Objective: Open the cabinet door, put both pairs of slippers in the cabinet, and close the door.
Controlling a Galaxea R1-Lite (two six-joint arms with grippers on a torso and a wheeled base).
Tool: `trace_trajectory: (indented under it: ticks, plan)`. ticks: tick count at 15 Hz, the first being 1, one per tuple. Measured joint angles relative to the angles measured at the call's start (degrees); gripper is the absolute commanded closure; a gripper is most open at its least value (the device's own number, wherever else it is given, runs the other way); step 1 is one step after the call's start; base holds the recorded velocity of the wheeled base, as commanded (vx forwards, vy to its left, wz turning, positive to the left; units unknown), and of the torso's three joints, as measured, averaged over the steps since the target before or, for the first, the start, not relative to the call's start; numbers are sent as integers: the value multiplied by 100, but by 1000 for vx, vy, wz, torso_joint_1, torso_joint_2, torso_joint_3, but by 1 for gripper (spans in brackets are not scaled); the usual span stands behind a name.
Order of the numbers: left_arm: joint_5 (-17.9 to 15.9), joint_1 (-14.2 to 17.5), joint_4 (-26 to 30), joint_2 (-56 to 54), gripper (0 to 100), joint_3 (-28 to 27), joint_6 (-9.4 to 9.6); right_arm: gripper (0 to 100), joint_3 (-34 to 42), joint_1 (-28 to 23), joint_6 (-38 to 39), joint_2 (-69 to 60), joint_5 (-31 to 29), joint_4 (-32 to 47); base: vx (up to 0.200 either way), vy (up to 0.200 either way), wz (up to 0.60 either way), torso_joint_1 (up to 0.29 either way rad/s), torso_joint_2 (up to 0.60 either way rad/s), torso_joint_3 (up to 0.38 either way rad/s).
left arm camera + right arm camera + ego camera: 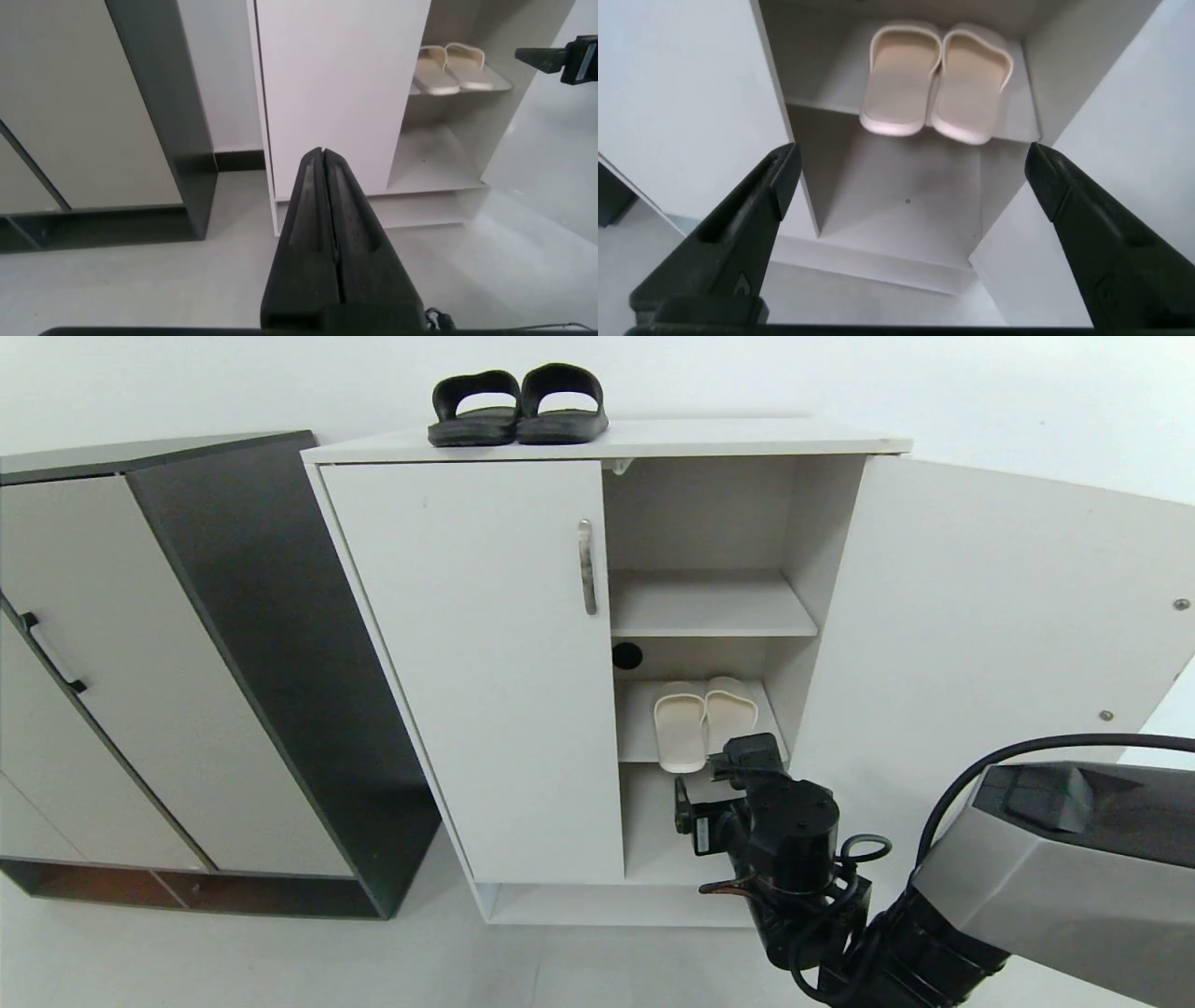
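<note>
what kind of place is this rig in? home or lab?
Likely a home entryway or a mock-up of one: white shoe cabinet holding cream slippers on a shelf, black slippers on top, grey cabinet beside it, plain white wall behind.

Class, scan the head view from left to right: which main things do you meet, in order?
Grey cabinet with a black handle → pair of black open-toe slippers → pair of cream open-toe slippers → open white cabinet door.
</note>
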Motion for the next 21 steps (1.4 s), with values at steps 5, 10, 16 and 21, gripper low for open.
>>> trace_trajectory:
  ticks: [5, 10, 16, 21]
  plan:
    - [-2, 0, -2, 0, 100, 0, -9, 0, 63, -94, 9, 0, 0, -68, 0, 0, 0, 1, 0, 57]
    - [0, 0, -2, 0, 100, 0, -26, 0, 88, -133, 0, 6, 4, -105, 0, 0, 0, 0, 0, 0]
    - [-2, 2, -5, 0, 100, 0, -24, 0, 121, -163, 0, 15, 35, -148, 0, 133, 0, 0, -2, 5]
    - [-2, 2, -2, 0, 100, 0, -26, 0, 204, -191, -2, 20, 68, -200, 0, 200, 0, 6, 2, 4]
